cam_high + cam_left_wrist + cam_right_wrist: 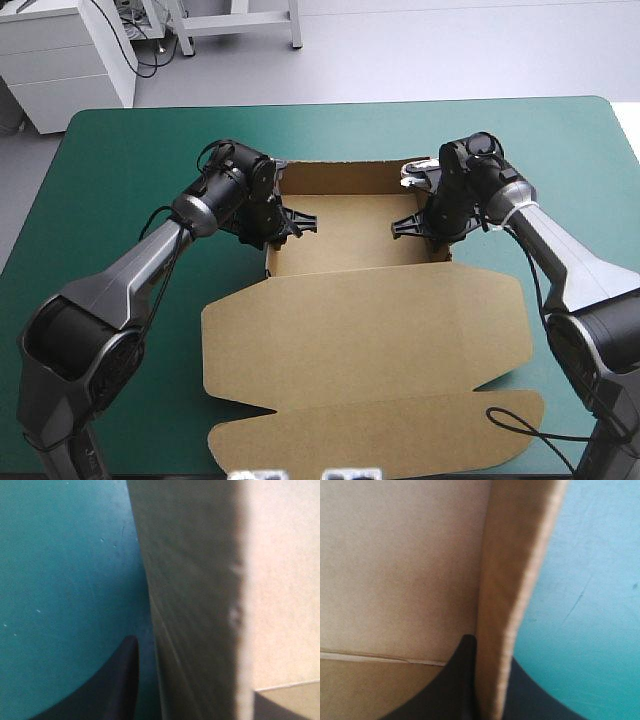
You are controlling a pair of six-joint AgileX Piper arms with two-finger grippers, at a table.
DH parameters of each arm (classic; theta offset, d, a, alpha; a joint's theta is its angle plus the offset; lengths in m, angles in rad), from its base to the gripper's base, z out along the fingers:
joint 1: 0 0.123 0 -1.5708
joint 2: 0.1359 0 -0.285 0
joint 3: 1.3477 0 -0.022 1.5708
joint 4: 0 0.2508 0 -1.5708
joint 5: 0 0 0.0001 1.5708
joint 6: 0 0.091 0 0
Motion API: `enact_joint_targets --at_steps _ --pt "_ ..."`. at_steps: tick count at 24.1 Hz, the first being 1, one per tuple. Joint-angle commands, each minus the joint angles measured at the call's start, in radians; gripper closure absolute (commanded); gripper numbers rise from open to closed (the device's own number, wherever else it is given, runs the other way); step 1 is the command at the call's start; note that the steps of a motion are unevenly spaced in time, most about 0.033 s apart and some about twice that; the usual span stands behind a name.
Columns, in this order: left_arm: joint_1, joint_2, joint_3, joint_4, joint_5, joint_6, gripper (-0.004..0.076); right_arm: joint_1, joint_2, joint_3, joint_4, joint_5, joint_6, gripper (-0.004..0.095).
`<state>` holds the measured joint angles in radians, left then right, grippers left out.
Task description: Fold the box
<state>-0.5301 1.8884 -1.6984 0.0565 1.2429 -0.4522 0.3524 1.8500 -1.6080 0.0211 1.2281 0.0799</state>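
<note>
The brown box [355, 232] stands as an open tray with its walls raised. Its lid [365, 335] lies flat toward the table's near edge. My left gripper [274, 222] is at the tray's left wall, one black finger inside and one outside. In the left wrist view that wall [195, 605] runs between the fingers [115, 685] of the left gripper [200, 685], which is partly open around it. My right gripper [432, 222] straddles the right wall in the same way. The right wrist view shows that wall [505, 595] pinched between the right gripper's [487, 652] fingers [452, 685].
The lid's front flap [380, 435] reaches close to the table's near edge. Bare teal-green cover [120, 160] shows to the left, right and far side of the box.
</note>
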Motion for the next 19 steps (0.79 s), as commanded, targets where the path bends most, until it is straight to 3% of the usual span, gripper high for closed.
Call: enact_joint_targets --at_steps 1,19 --pt "-0.007 -0.019 -0.024 0.01 0.036 0.041 0.0731 0.003 -0.049 -0.02 0.022 -0.002 -0.046 0.0922" --pt "-0.007 0.033 -0.024 0.045 0.039 0.053 0.0731 0.003 -0.01 -0.02 0.046 -0.001 -0.031 0.0921"
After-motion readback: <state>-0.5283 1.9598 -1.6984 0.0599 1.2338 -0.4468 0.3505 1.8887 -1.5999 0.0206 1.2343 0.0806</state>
